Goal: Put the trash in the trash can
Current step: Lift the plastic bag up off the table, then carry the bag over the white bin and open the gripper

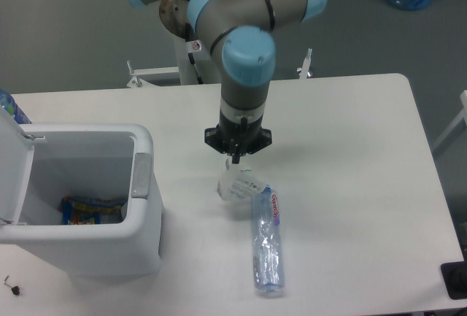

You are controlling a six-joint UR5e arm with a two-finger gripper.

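We see the jaws [235, 161] pinching the wrapper [237, 185] beside the bottle [265, 239]; the open trash can [142, 185] sits left on the counter [350, 155].

A single fixed camera looks steeply down on me from the front, high above the white rectangular table [350, 148]. It faces my grey and blue arm's base at the far edge. The view is mid-distance, taking in nearly the whole tabletop, the white boxy plastic bin [142, 206] at left, and grey floor beyond.
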